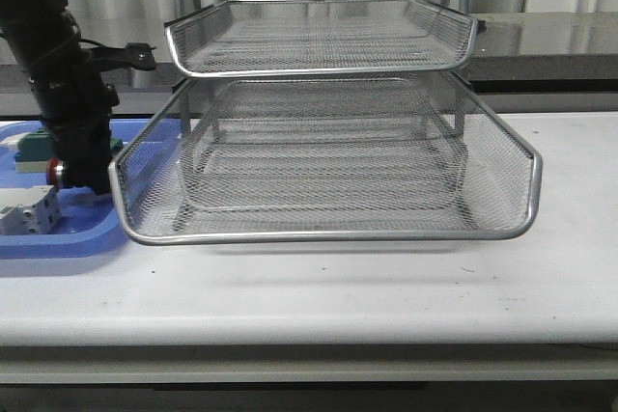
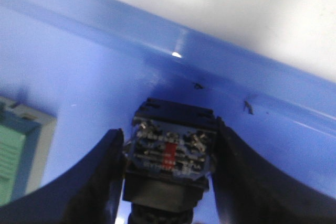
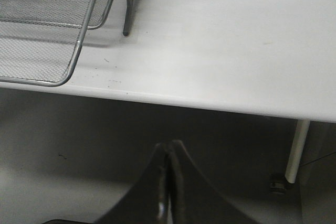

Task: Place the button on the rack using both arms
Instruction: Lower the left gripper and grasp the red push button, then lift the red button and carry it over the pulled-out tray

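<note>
The left gripper [image 2: 168, 156] squeezes the button [image 2: 170, 148] at the front view's left, in the blue tray [image 1: 58, 238]. The rack [image 1: 328, 233] waits without it. The right gripper [image 3: 168, 182] is pinched closed on nothing.

Left arm [image 1: 58, 65] at far left of front view, black, bulky, reaching down with wrist pointing at table level. Left gripper [image 2: 169, 153] low, its two dark fingers [image 2: 102, 177] pressed against both sides of button [image 2: 169, 148], holding it. Right arm not visible in front view. Right gripper [image 3: 168, 153] seen only from its wrist camera, hanging off table edge, fingertips pressed together, nothing between them.
</note>
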Controlling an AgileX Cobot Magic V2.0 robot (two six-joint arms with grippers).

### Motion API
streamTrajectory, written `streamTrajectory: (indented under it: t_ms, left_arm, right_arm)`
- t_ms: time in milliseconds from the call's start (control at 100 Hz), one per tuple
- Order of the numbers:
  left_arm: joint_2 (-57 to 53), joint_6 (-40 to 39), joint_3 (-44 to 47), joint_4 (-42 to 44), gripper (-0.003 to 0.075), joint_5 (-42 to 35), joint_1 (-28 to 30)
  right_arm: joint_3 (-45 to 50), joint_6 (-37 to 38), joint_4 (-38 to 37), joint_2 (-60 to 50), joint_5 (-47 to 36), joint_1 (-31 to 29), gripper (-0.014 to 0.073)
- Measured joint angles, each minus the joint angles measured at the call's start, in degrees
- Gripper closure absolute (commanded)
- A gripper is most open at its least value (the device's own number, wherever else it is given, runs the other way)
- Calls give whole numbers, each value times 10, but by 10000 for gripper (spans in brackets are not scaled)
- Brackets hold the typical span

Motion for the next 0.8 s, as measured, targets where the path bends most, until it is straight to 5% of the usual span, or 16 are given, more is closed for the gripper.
streamTrajectory:
  t_ms: [350, 800]
  left_arm:
    - [-4, -66, -142, 1, 659, 92, 0]
    - [-101, -144, -153, 8, 659, 107, 2]
  right_arm:
    - [0, 0, 0, 0, 0, 0, 664]
    - [0, 0, 0, 0, 0, 0, 664]
